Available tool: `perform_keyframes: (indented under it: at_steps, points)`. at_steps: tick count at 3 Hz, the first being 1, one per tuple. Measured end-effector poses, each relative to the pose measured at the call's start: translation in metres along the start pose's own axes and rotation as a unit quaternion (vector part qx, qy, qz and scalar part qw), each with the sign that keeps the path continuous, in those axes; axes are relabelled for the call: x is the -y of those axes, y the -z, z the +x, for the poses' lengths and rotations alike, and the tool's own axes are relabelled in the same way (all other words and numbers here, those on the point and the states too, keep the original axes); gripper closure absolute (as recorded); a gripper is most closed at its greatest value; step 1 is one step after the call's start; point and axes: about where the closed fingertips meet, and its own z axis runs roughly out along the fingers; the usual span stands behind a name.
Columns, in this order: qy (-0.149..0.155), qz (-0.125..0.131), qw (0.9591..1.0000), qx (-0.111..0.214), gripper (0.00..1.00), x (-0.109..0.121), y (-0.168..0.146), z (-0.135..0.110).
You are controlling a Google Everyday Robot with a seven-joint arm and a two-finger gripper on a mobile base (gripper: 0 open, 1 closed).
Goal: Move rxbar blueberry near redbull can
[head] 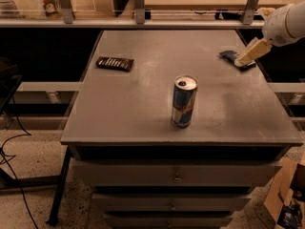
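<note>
The redbull can (183, 102) stands upright on the grey table (143, 109), near the front middle. The rxbar blueberry (229, 56) lies flat at the table's far right, a dark navy wrapper partly covered by my gripper. My gripper (244, 60) reaches in from the right on a white arm (283, 25) and hangs right over the bar's right end. I cannot tell whether it touches the bar. The bar is well apart from the can, back and to the right.
A dark brown bar with white lettering (114, 63) lies at the table's far left. A railed shelf with posts (139, 4) runs behind the table. Drawers (176, 178) sit below. A cardboard box (286, 199) stands on the floor at the right, cables at the left.
</note>
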Motion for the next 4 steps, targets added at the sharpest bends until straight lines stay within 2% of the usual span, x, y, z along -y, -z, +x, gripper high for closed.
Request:
perform_keyframes:
  at_steps: [2, 4]
  points:
    - [-0.048, -0.024, 0.9983, -0.024, 0.00, -0.011, -0.027, 0.035]
    - [-0.091, -0.042, 0.9945, -0.033, 0.00, -0.021, -0.032, 0.066]
